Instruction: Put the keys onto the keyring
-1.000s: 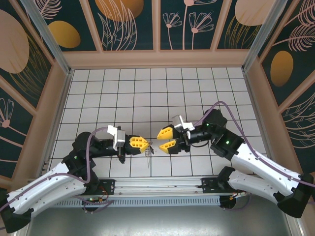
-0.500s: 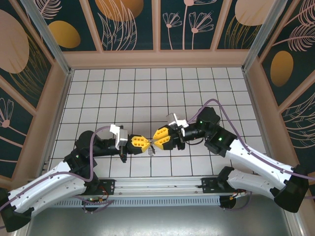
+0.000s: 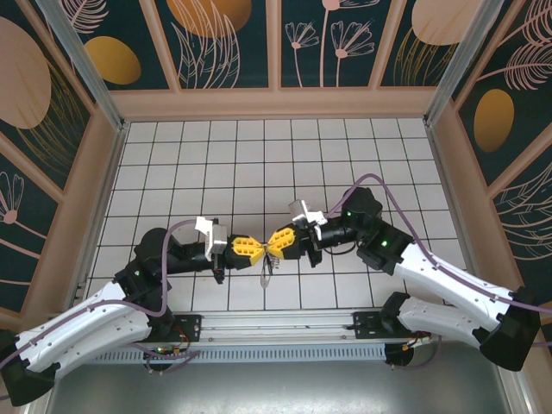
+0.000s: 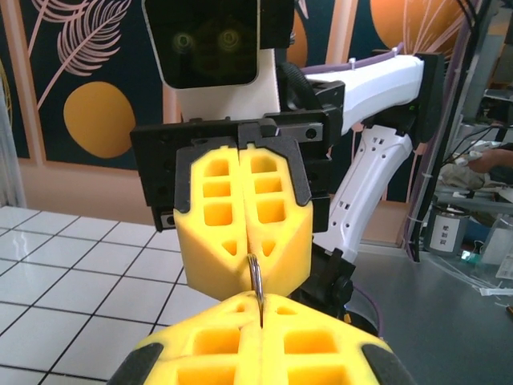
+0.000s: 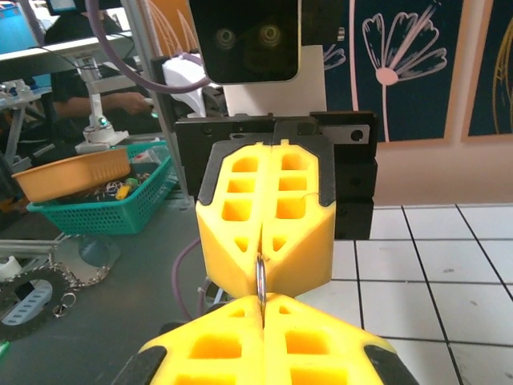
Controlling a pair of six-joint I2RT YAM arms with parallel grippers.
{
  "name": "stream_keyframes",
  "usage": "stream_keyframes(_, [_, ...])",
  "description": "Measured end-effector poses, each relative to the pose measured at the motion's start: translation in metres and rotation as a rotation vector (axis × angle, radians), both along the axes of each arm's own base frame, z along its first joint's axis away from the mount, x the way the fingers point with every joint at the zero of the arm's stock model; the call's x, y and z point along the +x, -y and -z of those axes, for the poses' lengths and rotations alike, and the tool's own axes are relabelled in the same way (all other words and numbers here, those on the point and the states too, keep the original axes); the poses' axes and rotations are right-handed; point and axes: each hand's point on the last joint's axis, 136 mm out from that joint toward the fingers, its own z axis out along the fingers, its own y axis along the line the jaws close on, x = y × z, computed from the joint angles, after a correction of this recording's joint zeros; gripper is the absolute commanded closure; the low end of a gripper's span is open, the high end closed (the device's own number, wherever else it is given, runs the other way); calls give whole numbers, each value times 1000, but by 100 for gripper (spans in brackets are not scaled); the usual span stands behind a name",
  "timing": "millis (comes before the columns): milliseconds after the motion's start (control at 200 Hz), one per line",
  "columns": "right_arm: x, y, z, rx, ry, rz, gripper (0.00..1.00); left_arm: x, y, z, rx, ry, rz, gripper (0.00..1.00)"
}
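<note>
My left gripper (image 3: 258, 249) and right gripper (image 3: 272, 246) meet tip to tip high over the white tiled floor near the front edge. Both are shut on one thin silvery metal loop, the keyring (image 4: 256, 277), seen edge-on between the yellow fingertips. In the right wrist view the same keyring (image 5: 260, 277) bridges my right gripper (image 5: 262, 300) and the left gripper (image 5: 265, 250) facing it. A small grey part (image 3: 268, 274) dangles below the tips in the top view. It is too small to tell whether it is the tiny key.
An aluminium rail (image 3: 285, 324) runs along the near edge just below the grippers. Wooden walls (image 3: 276, 103) close the tiled area on three sides. Off the table, a green basket (image 5: 96, 204) and an orange bowl (image 5: 68, 172) sit on a grey bench.
The right gripper was open and has moved left and shut onto the loop the left gripper held. The two grippers now touch tip to tip.
</note>
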Motion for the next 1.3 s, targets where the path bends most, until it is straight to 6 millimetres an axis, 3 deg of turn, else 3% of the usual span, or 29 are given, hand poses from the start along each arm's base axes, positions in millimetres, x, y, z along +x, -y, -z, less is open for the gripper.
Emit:
stream_keyframes(65, [3,-1,2,-22,10,26,100,3,0,3,19,-7,-18,100])
stream_keyframes(205, [12,-4,4,-95,44,94,100,14,0,7,71,-15,-75,84])
stream_keyframes(340, [22,-13,11,-207,83,156,100,25,-2,15,141,-28,-139,81])
stream_keyframes(500, [30,-17,29,-332,122,201,100,33,-4,33,227,-50,-185,91])
stream_keyframes(626, [30,-15,43,-398,140,212,100,34,-4,47,277,-67,-186,91])
stream_keyframes(676, [30,-15,45,-418,150,216,100,34,-4,49,286,-69,-186,92])
stream_keyframes(731, [30,-16,47,-436,158,219,100,34,-5,51,294,-75,-186,100])
stream_keyframes(1021, [26,-17,48,-455,195,213,100,30,-8,51,303,-70,-179,100])
stream_keyframes(1141, [21,-17,37,-402,213,211,71,23,-9,38,257,-47,-154,100])
stream_keyframes(1301, [7,-8,23,-295,223,196,59,13,-10,15,162,-5,-119,100])
